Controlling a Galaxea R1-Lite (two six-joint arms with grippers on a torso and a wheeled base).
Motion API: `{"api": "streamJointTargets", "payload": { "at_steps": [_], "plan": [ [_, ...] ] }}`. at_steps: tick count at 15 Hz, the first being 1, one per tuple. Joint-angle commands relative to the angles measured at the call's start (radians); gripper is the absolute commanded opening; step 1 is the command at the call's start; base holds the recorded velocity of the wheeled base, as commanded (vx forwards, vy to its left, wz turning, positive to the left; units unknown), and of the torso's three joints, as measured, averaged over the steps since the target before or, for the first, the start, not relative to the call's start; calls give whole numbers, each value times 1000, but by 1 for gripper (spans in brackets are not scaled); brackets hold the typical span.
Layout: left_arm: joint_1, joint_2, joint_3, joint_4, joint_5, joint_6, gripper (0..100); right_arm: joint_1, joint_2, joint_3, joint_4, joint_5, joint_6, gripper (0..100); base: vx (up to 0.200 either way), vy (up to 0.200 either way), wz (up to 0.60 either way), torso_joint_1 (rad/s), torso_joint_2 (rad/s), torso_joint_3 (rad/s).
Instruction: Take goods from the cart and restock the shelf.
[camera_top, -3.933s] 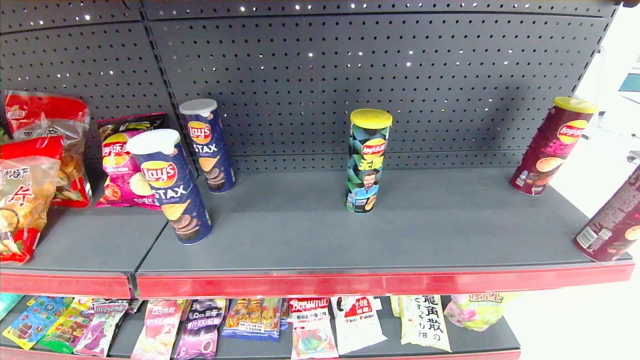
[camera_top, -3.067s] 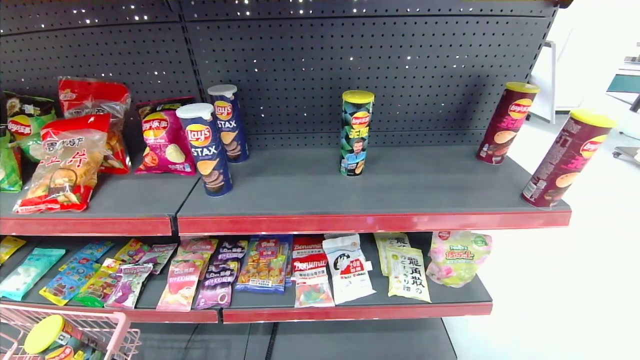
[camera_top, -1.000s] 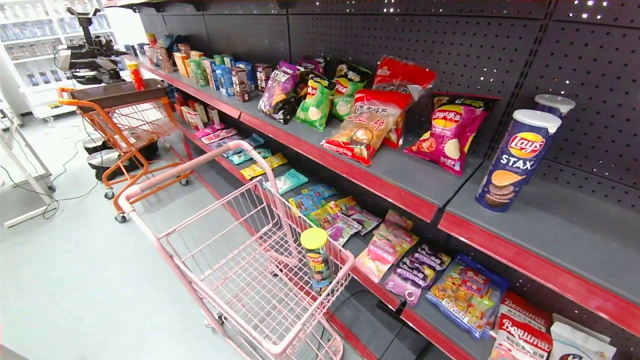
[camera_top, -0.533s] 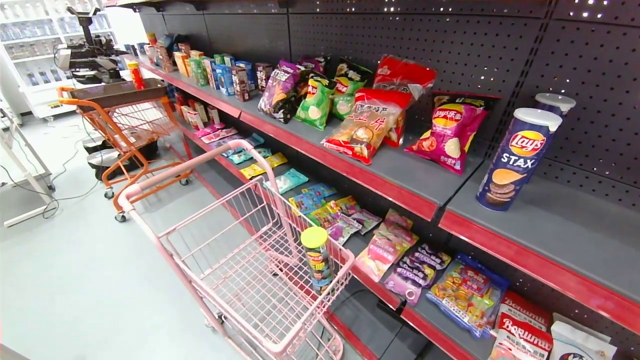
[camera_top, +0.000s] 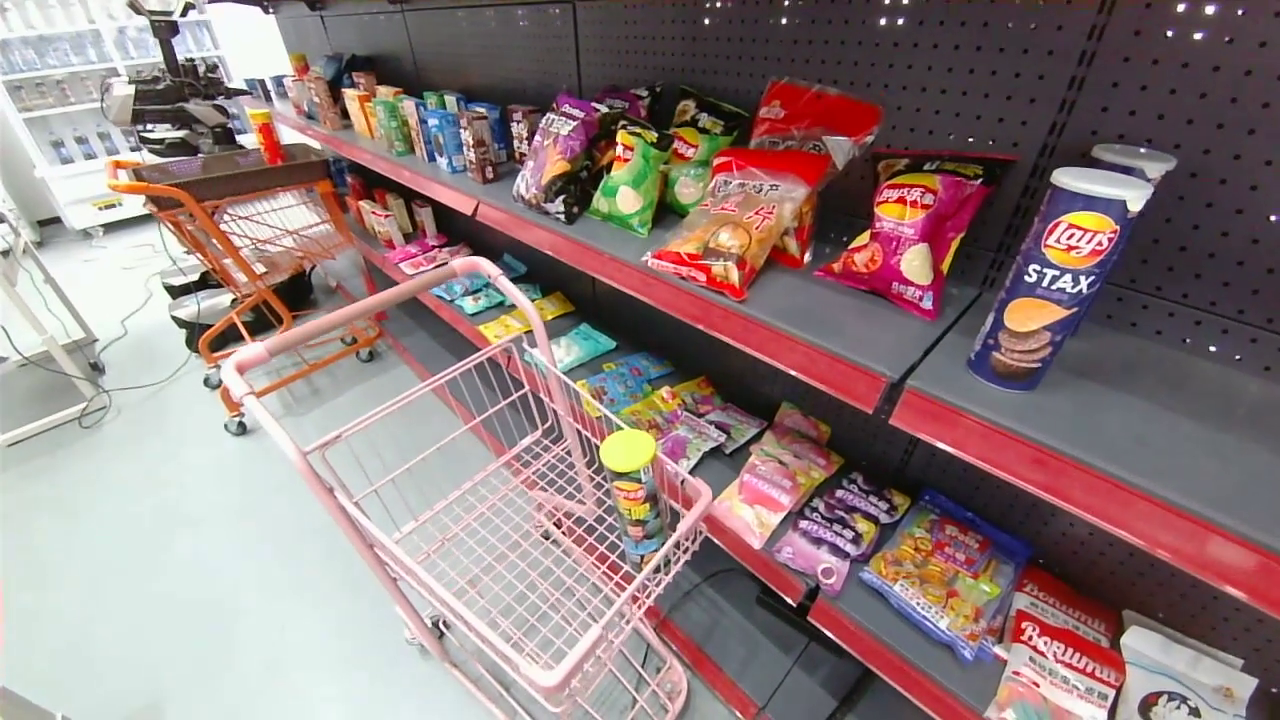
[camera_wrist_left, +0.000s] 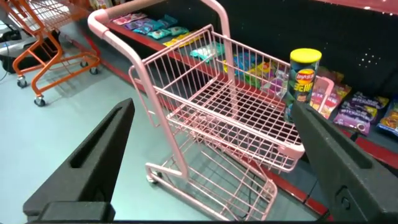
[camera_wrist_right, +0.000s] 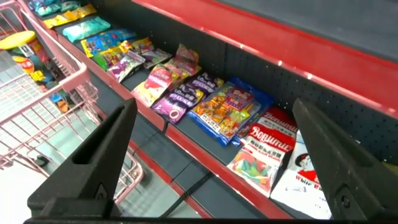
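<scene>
Here, the left gripper (camera_wrist_left: 211, 112) and right gripper (camera_wrist_right: 212, 109) hang wide open and empty, while a yellow-lidded cylindrical chip can (camera_top: 634, 510) stands upright in the pink wire cart (camera_top: 350, 312) beside the grey, red-edged shelf (camera_top: 1100, 420), seemingly the last item left to restock.

Left gripper (camera_wrist_left: 208, 158) and right gripper (camera_wrist_right: 208, 158) both have their fingers (camera_wrist_left: 93, 155) spread wide apart.

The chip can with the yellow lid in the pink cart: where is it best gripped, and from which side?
Probably the upper body just under the lid, coming from above: the chip can stands upright in a corner of the pink cart, wire walls hemming its lower part.
</scene>
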Motion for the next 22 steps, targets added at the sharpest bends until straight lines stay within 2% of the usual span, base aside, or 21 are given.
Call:
{"api": "streamJointTargets", "payload": {
  "at_steps": [1, 13, 20, 22],
  "plan": [
    [0, 1, 1, 0, 0, 0, 100, 0, 0, 0, 0, 0, 0, 100, 0, 0, 0, -149, 403, 242],
    [0, 1, -1, 0, 0, 0, 100, 0, 0, 0, 0, 0, 0, 100, 0, 0, 0, -176, 523, 338],
    [0, 1, -1, 0, 1, 3, 100, 0, 0, 0, 0, 0, 0, 100, 0, 0, 0, -107, 475, 357],
    [0, 1, -1, 0, 1, 3, 100, 0, 0, 0, 0, 0, 0, 100, 0, 0, 0, -39, 161, 139]
  ]
}}
